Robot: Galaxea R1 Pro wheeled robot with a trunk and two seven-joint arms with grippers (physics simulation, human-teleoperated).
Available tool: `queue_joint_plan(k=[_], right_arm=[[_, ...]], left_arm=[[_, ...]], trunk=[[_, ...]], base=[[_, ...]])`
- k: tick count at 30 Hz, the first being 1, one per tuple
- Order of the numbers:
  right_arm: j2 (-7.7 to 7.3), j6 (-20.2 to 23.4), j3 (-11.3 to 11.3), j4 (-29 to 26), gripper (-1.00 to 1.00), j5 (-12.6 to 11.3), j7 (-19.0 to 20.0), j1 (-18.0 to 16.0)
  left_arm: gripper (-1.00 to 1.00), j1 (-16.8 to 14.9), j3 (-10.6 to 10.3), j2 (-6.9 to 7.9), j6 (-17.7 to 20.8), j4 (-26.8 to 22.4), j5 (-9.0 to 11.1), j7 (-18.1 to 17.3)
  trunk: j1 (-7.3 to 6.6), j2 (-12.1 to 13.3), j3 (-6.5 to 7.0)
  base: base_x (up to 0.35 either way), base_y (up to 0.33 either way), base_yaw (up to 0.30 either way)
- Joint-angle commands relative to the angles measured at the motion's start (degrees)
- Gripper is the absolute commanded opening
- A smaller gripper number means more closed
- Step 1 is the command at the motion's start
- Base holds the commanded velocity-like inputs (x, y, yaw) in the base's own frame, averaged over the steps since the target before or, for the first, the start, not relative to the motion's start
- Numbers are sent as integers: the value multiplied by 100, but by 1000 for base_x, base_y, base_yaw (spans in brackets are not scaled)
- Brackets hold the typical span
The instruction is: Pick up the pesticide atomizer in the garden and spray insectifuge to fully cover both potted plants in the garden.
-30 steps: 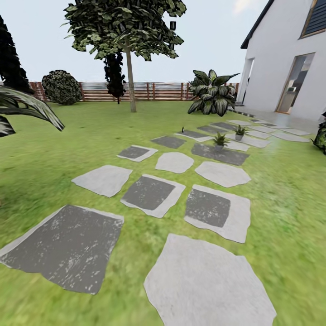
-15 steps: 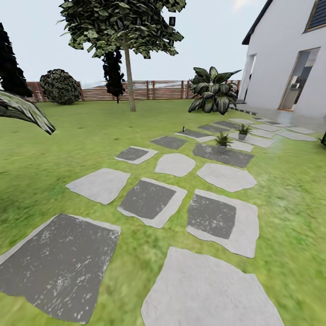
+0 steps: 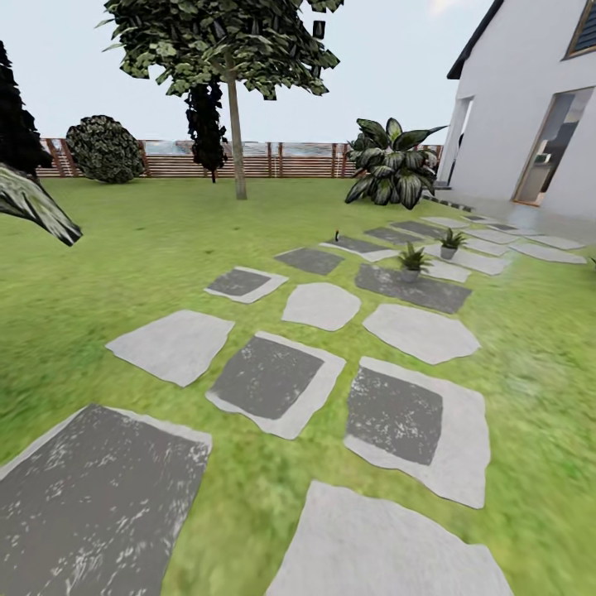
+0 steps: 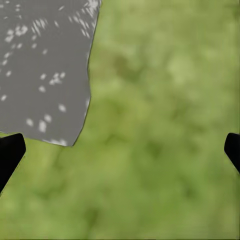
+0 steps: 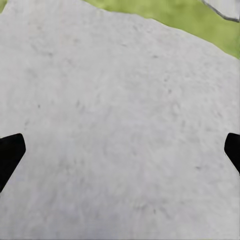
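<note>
The atomizer [image 3: 336, 235] is only a small dark upright speck far up the path, at the far left edge of a stone [image 3: 356, 247] with grass around it; too small to make out its trigger head. To its right and a little nearer stand the two potted plants, one [image 3: 412, 261] on a dark stone, the other [image 3: 450, 243] just beyond it on a pale stone, near each other and both well apart from the robot. Behind them rise a big striped-leaf plant [image 3: 391, 172], a tree [image 3: 235, 99], the fence [image 3: 273, 161] and, at far right, the house [image 3: 530, 108]. This looks like the approach step: nothing is picked up and the bottle is well out of reach. The left gripper [image 4: 120, 150] hangs over grass beside a dark stone, fingers spread wide with nothing between them; the right gripper [image 5: 120, 150] likewise gapes empty over a pale stone. The next move calls for driving on up the stepping stones, bearing slightly right of centre, and stopping close enough to the atomizer to lower one arm to it.
</note>
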Motion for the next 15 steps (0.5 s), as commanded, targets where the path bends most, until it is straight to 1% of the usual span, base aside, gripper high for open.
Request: queue_joint_plan(k=[1,15], right_arm=[[-1,-17,2,4,100,2,1,-3],[-1,-17,2,5,100,5,1,-3]], left_arm=[[100,-3,9,-1,-19,5,-2,4],[100,-7,9,-2,-19,5,-2,5]], trunk=[[2,-2,-5],[2,-2,-5]], base=[[340,0,0],[340,0,0]])
